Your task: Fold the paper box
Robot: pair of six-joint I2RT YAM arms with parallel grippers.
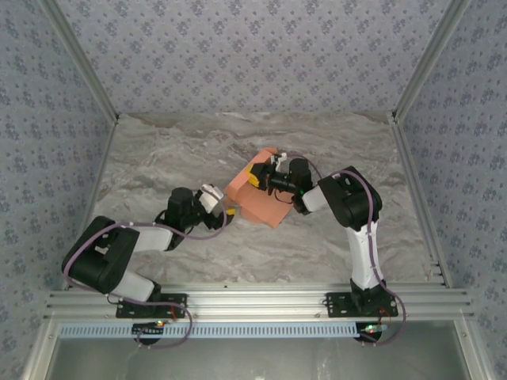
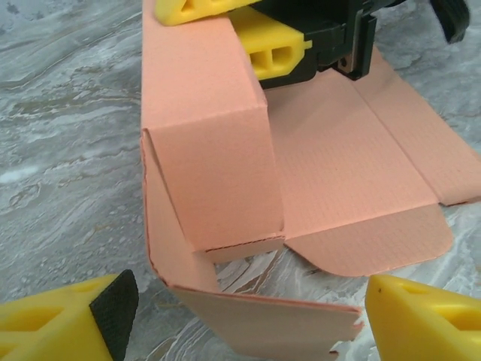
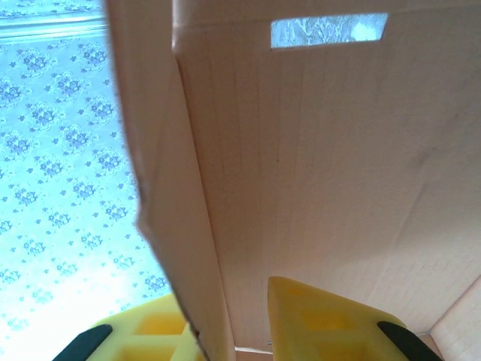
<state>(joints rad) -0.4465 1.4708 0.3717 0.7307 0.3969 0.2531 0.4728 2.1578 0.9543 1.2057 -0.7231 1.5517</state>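
Note:
The paper box (image 1: 261, 198) is salmon-orange card, partly folded, in the middle of the table. In the left wrist view one side wall (image 2: 203, 135) stands up along the left, and the base and flaps (image 2: 353, 165) lie flat to the right. My right gripper (image 1: 257, 176) reaches in from the right, its yellow fingers (image 2: 274, 49) closed on either side of that raised wall (image 3: 180, 226). My left gripper (image 2: 244, 304) is open at the near end. The box's near flap (image 2: 278, 323) stands between its wide-spread fingers, touching neither.
The grey marbled tabletop (image 1: 158, 158) surrounds the box. Patterned walls (image 1: 238, 55) close off the back and sides. A metal rail (image 1: 253, 301) runs along the near edge by the arm bases.

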